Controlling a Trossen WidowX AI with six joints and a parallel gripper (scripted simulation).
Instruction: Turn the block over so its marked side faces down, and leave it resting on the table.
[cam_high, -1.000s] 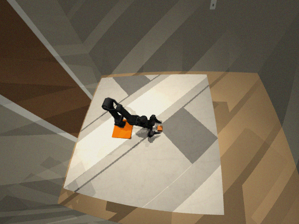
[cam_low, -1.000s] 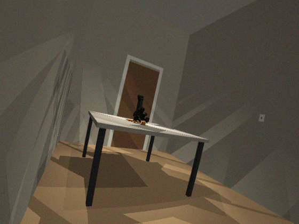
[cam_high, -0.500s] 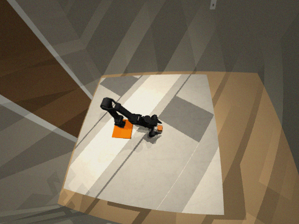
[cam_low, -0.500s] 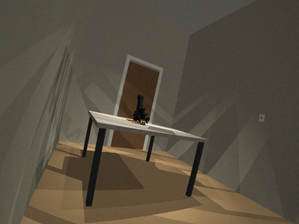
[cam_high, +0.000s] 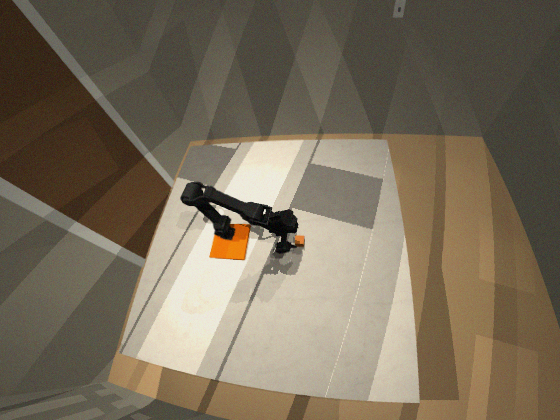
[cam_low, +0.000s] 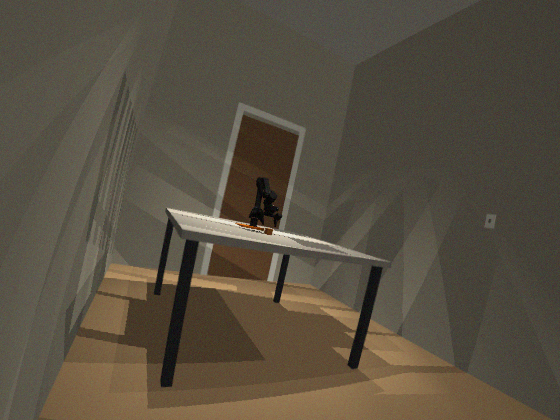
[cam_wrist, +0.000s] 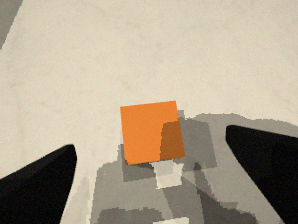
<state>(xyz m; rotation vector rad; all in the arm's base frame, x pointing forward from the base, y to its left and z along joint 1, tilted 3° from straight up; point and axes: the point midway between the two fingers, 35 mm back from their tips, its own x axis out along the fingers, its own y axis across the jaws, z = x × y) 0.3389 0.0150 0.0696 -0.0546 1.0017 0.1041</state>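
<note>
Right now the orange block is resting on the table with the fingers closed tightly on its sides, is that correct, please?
Not quite. The orange block is resting on the table, but the fingers stand wide open and apart from it, gripping nothing; the wrist view shows a gap on both sides.
</note>
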